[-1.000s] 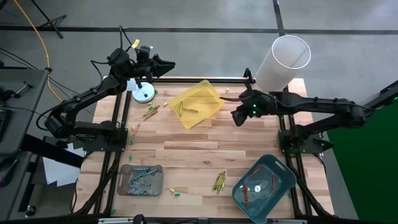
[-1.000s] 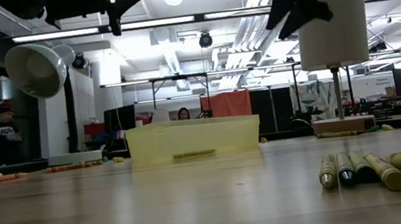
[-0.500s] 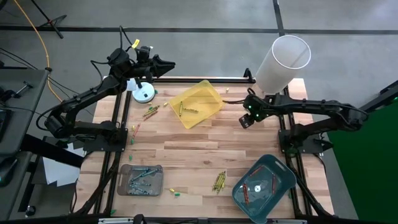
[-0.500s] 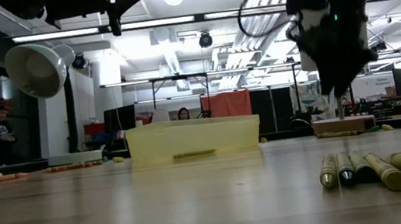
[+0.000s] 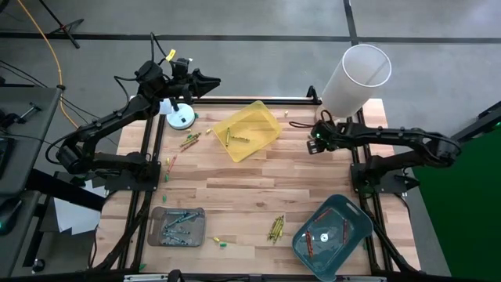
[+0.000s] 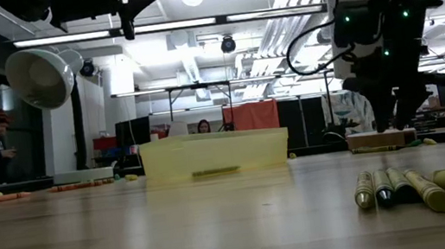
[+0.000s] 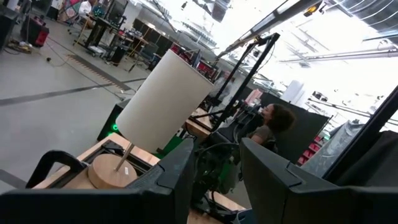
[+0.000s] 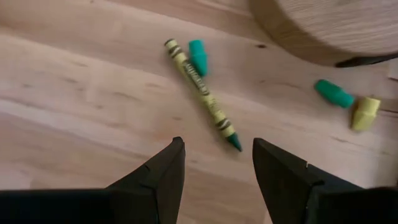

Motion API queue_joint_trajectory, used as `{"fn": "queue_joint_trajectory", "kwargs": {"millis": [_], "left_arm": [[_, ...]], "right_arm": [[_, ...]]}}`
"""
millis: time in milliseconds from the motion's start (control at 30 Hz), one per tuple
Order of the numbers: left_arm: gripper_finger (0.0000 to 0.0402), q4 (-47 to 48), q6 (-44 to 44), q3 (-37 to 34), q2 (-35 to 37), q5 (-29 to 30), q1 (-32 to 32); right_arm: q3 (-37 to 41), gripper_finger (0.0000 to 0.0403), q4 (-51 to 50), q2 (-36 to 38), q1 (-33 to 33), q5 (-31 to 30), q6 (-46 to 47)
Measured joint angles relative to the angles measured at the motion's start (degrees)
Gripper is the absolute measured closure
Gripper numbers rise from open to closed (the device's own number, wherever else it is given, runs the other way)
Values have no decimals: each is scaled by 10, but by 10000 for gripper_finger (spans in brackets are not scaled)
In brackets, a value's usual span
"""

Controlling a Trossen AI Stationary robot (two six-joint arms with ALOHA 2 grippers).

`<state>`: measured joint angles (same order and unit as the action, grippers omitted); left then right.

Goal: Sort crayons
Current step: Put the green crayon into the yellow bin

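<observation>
- Left hand (image 5: 213, 81) hangs raised beyond the table's (image 5: 250, 188) far-left corner, fingers apart, holding nothing.
- One grey tray (image 5: 178, 226), one yellow tray (image 5: 262, 117) and one teal tray (image 5: 352, 219) hold crayons.
- Four crayons (image 6: 401, 186) lie side by side.
- Right hand (image 8: 214, 163) hovers spread and empty over one green crayon (image 8: 202, 93); two green stubs (image 8: 198, 56) and one yellow stub (image 8: 365, 112) lie nearby.

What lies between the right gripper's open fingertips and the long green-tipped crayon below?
Only bare wooden tabletop, seen in the right wrist view, separates the right gripper from the green-tipped crayon.

Wooden bench (image 5: 258, 176) with trays and crayons
Yellow tray (image 5: 249, 130), grey tray (image 5: 178, 226), teal tray (image 5: 332, 232); loose crayons (image 5: 275, 228) scattered between.
</observation>
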<state>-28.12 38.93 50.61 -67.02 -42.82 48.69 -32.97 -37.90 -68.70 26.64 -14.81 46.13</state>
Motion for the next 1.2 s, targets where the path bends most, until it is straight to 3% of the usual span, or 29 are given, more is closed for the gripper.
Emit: {"fn": "queue_joint_trajectory", "kwargs": {"millis": [433,867,967,1100,1200], "left_arm": [[284,0,-1,0,0,1,0],[284,0,12,0,0,1,0],[284,0,14,0,0,1,0],[284,0,14,0,0,1,0],[284,-1,15,0,0,0,0]], "right_arm": [[43,222,95,-9,33,8,-64],[35,228,145,-125,48,38,-103],[35,264,132,-120,48,52,-117],[40,369,112,-95,34,90,-136],[41,385,98,-78,16,126,-130]]}}
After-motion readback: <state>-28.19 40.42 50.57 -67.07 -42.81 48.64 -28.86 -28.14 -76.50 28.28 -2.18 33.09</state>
